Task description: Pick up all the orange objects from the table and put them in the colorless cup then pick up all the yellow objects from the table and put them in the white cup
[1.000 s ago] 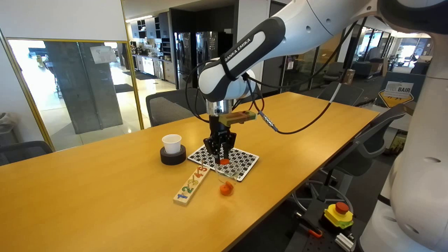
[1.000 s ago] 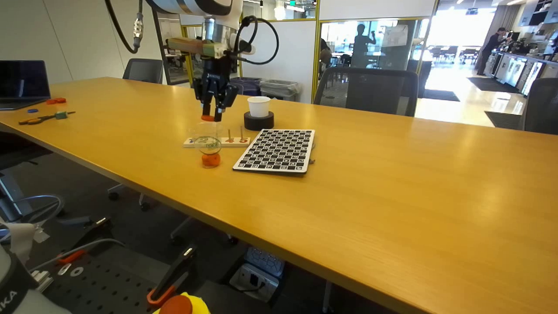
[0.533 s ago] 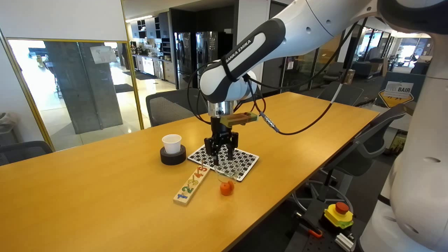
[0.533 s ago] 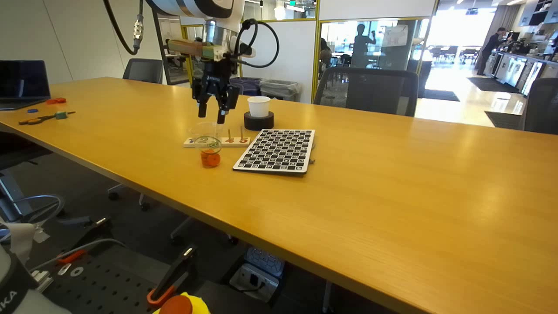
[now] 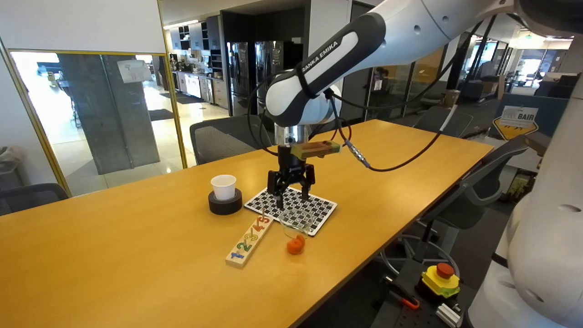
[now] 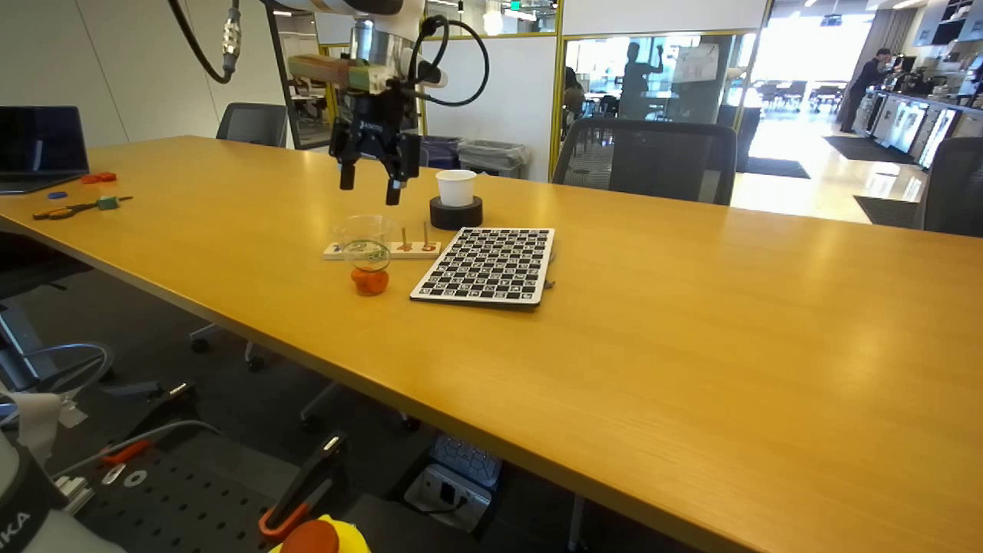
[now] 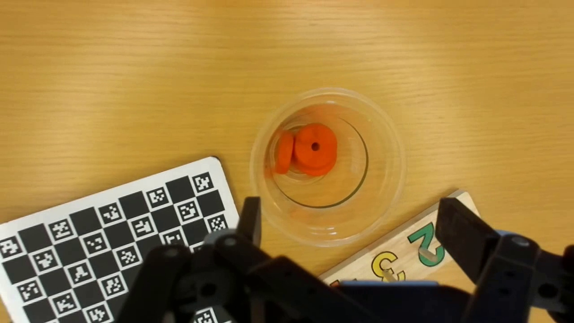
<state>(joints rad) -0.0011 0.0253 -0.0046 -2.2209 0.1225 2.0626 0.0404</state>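
Observation:
Several orange objects (image 7: 316, 146), round discs with a hole, lie inside the colorless cup (image 7: 381, 193); some are stacked and one leans on its edge. The same orange objects (image 6: 371, 281) show through the colorless cup (image 6: 352, 234) in an exterior view. My gripper (image 6: 370, 189) hangs above this cup, fingers wide apart and nothing between them. In the wrist view the gripper (image 7: 347, 208) frames the cup's near rim without touching it. The white cup (image 5: 223, 186) stands upright on a black ring. I see no loose yellow objects on the table.
Beside the colorless cup lies a wooden number board (image 5: 249, 241) with upright pegs. A checkered board (image 6: 491, 265) is close by. The black ring (image 5: 225, 206) supports the white cup. Farther off are red-orange pieces (image 6: 98, 177), a tool (image 6: 65, 211) and a laptop (image 6: 38, 146).
One second ago my gripper was shut on an orange disc above the colorless cup. It opened, the disc dropped into the cup, and the gripper rose a little.

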